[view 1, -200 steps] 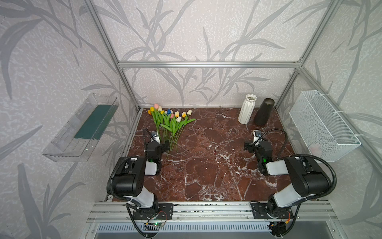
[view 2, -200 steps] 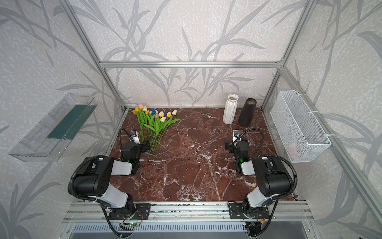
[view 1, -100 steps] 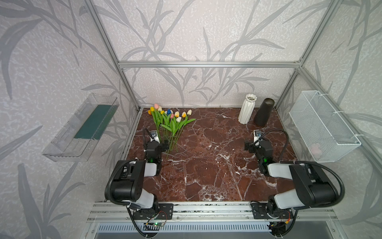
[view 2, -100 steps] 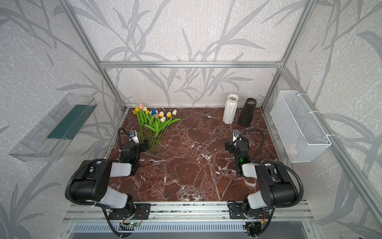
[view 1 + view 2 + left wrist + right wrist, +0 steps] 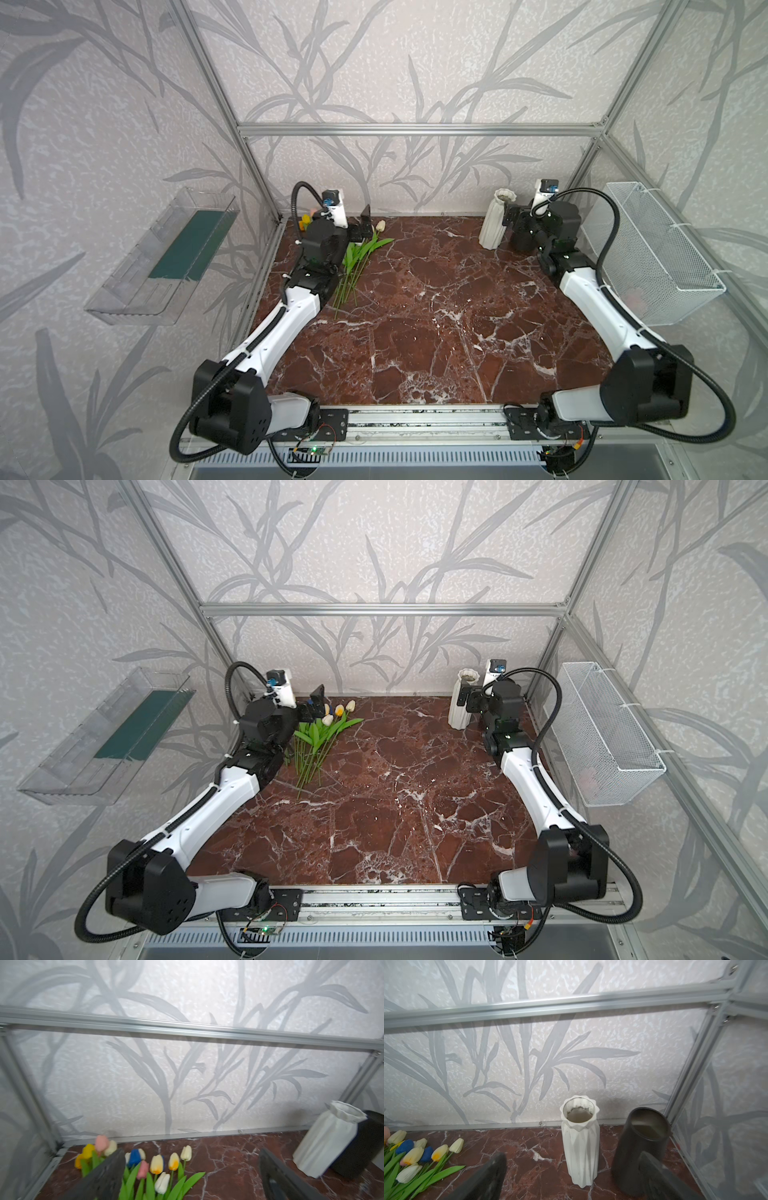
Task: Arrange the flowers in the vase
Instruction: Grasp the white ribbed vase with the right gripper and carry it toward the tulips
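The flowers (image 5: 320, 737), a loose bunch of artificial tulips with long green stems and small heads in white, yellow, pink, orange and blue, lie flat at the back left of the red-brown, white-veined marble bench (image 5: 415, 311). None is in a vase yet. Their heads point toward the back wall and their stems fan toward the front, which we judge leaves the stems free to be pinched. The left fingers (image 5: 101, 1178) are spread wide and empty, poised above the heads. From there we think they would need to drop lower toward a stem.

Well apart, at the back right, the fluted white ceramic vase (image 5: 580, 1142) stands upright with its mouth open to the top, just beside a dark tapered vase (image 5: 641, 1147). The right fingers (image 5: 481, 1180) are also spread wide and hold nothing. In the right wrist view they frame the white vase. In a top view they sit close to its neck, and we cannot tell whether they touch it. We read this as one arm going for the flowers while the other readies the vase, perhaps to steady it or bring it nearer.

The bench is otherwise bare. Pale wallpaper with grey leaf shapes lines the walls inside an aluminium frame. A clear plastic tray with a green insert (image 5: 166, 257) hangs on the left wall and a white wire basket (image 5: 652, 257) on the right.
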You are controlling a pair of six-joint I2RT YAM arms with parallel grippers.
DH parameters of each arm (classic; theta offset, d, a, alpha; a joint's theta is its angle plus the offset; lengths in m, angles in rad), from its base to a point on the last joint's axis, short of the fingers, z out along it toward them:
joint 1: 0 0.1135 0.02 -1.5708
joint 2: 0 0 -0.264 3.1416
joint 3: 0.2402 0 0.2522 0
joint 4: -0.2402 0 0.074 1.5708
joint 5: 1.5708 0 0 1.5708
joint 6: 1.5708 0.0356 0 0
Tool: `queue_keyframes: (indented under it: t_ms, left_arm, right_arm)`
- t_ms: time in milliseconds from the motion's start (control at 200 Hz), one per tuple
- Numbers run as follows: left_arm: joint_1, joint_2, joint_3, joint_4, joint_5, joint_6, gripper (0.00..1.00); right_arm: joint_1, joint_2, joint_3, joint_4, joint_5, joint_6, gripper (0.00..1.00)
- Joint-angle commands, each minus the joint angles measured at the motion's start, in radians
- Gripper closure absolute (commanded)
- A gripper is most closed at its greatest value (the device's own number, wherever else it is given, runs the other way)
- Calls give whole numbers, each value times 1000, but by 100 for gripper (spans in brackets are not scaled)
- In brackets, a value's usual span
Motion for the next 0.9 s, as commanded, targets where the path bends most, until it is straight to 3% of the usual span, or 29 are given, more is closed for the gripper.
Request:
queue_keyframes:
  t_ms: [0, 170, 555, 895]
  left_arm:
    - [-44, 94, 52, -142, 113, -3, 1]
    - [-61, 127, -6, -17, 170, -40, 1]
    - [-61, 120, -79, 33, 169, -35, 1]
    - [-61, 82, -150, 79, 154, -73, 1]
  right_arm:
    - [0, 152, 165, -260, -76, 12, 1]
    - [-1, 326, 336, -327, -24, -10, 1]
    - [-3, 433, 362, -214, 121, -5, 1]
    - [-29, 505, 351, -30, 52, -38, 1]
